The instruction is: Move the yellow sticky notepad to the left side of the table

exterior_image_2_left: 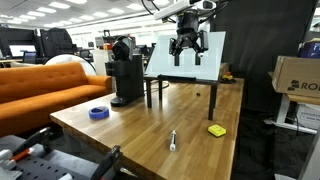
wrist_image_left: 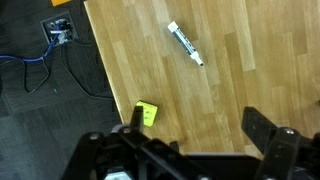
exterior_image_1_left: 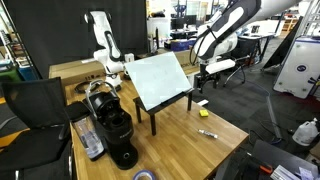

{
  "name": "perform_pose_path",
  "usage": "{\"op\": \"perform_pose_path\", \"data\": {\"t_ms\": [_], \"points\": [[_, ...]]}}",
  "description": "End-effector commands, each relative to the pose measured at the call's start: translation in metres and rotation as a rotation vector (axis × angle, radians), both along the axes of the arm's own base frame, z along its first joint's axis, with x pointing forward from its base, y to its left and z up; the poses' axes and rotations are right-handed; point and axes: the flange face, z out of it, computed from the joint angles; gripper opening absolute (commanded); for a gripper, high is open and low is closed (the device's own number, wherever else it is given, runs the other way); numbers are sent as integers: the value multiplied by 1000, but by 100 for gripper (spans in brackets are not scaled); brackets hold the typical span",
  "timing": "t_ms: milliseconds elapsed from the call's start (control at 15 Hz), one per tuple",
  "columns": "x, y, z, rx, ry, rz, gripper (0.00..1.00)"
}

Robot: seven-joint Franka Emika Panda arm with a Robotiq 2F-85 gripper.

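Observation:
The yellow sticky notepad [wrist_image_left: 147, 115] lies flat on the light wood table [wrist_image_left: 240, 90], close to the table's straight edge. It also shows in an exterior view [exterior_image_2_left: 216, 130], near the table's right edge [exterior_image_2_left: 150, 120]. My gripper [wrist_image_left: 198, 135] is open and empty, high above the table, with the pad just beside one fingertip in the wrist view. In one exterior view the gripper [exterior_image_2_left: 187, 55] [exterior_image_1_left: 201, 78] hangs in the air in front of the white board, well above the tabletop [exterior_image_1_left: 180, 140].
A thin marker pen [wrist_image_left: 186, 43] [exterior_image_2_left: 172, 140] lies in the middle of the table. A white board on a dark stand [exterior_image_2_left: 185, 60] [exterior_image_1_left: 160, 80], a black coffee machine [exterior_image_2_left: 125, 70] [exterior_image_1_left: 112, 125] and a blue tape roll [exterior_image_2_left: 98, 113] stand on it. Cables [wrist_image_left: 60, 40] lie on the floor past the edge.

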Motion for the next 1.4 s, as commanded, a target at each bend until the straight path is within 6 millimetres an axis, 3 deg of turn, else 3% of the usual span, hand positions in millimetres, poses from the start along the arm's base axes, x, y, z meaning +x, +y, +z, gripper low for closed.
{"op": "perform_pose_path", "data": {"t_ms": [0, 400, 1333], "points": [[2, 2, -1, -13, -2, 8, 100], [8, -7, -25, -25, -20, -9, 100], [-1, -120, -101, -19, -71, -55, 100]]}}
